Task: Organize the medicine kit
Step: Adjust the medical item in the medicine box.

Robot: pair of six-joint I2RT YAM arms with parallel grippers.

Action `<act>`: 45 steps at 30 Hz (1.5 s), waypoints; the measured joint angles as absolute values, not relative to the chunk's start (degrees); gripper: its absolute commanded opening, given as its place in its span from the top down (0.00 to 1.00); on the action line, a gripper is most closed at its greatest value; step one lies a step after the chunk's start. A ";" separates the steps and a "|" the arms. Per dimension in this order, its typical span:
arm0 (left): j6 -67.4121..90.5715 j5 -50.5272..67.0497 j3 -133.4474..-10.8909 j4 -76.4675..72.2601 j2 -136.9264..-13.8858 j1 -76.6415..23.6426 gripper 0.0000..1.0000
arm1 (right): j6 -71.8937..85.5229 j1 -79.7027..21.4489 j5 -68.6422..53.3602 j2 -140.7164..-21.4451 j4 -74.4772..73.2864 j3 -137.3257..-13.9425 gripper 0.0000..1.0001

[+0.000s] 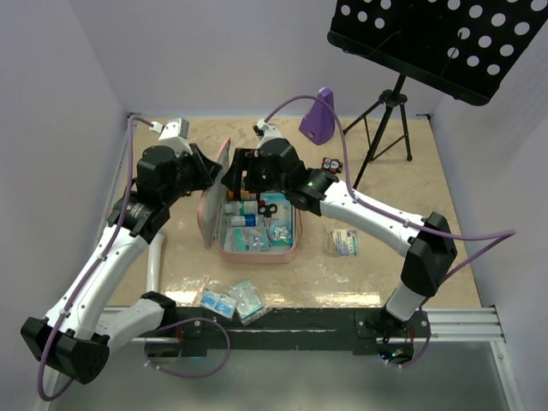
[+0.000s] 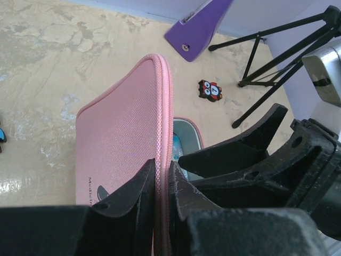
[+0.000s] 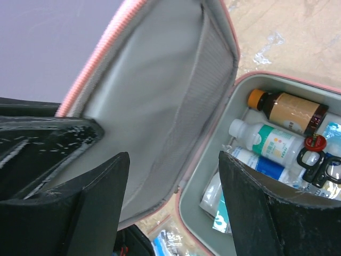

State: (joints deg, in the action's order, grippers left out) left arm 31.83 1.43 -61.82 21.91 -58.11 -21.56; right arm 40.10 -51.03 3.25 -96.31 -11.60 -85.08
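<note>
The pink medicine kit (image 1: 259, 256) lies open at mid-table, its lid (image 1: 211, 201) standing nearly upright on the left side. My left gripper (image 2: 162, 172) is shut on the lid's zip edge (image 2: 160, 106) and holds it up; in the top view it (image 1: 208, 169) is at the lid's far corner. My right gripper (image 3: 173, 178) is open and empty, hovering over the hinge between the grey lining (image 3: 160, 90) and the base. Inside lie a brown bottle (image 3: 290, 109), a white bottle (image 3: 266, 140), black scissors (image 3: 319, 162) and packets.
A purple metronome-shaped object (image 1: 318, 116) and a music-stand tripod (image 1: 390, 116) stand at the back. A small cartoon figure (image 1: 331, 164) lies right of the kit, a packet (image 1: 344, 242) further right. Blue sachets (image 1: 231, 301) lie at the near edge.
</note>
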 measured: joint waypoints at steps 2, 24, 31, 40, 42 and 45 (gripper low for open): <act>31.83 1.13 -61.95 21.91 -58.28 -21.93 1.00 | 40.23 -51.13 3.22 -96.31 -11.38 -85.54 0.29; 31.68 -4.36 -62.70 22.31 -59.11 -24.47 1.00 | 40.40 -51.16 4.99 -100.16 -13.45 -85.71 0.31; 31.68 -6.20 -62.92 22.76 -59.05 -24.84 1.00 | 40.53 -50.02 5.43 -96.29 -13.50 -82.02 0.31; 30.76 -7.33 -62.92 22.79 -59.05 -24.84 1.00 | 40.01 -49.74 6.48 -90.04 -15.05 -81.36 0.26; 30.55 -7.53 -62.94 22.81 -59.07 -24.84 1.00 | 39.57 -49.69 8.12 -87.26 -16.47 -81.32 0.26; 30.37 -7.77 -62.98 22.85 -59.07 -24.84 1.00 | 39.16 -48.51 11.18 -81.97 -17.63 -79.00 0.27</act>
